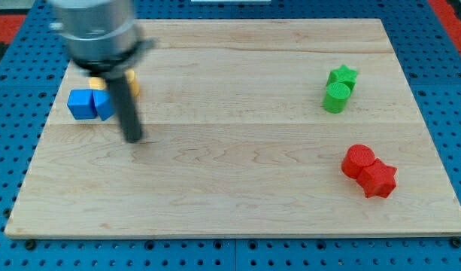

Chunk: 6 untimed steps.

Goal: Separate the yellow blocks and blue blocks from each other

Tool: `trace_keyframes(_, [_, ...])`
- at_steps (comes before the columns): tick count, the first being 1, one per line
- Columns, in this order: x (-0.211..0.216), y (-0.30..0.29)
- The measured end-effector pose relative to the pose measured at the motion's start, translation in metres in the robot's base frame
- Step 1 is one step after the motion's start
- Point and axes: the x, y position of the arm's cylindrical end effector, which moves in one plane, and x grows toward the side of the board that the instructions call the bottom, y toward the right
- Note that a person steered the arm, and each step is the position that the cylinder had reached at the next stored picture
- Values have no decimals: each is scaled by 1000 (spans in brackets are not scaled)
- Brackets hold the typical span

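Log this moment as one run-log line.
my tip: just right-below blue blocks | yellow blocks: partly hidden behind rod, adjoining blue | separation: not done

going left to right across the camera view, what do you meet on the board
blue blocks → my tip, just right of them → green blocks → red blocks. Yellow blocks, partly hidden behind the rod, are left out.

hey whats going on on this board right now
A robot arm is pushing blocks with a dark rod. My tip sits just right of and below the blue blocks at the board's upper left, with the yellow blocks close behind them, partly hidden by the rod. The two colours are not yet separated. Green blocks and red blocks sit far right.
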Motion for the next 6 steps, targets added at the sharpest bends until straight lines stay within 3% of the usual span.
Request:
trace_keyframes(1, [-17, -107])
trace_keyframes(2, [-33, -116])
trace_keyframes(3, [-79, -116])
trace_keyframes(4, [-73, -57])
trace_keyframes(5, [-36, -22])
trace_keyframes(6, [-31, -24])
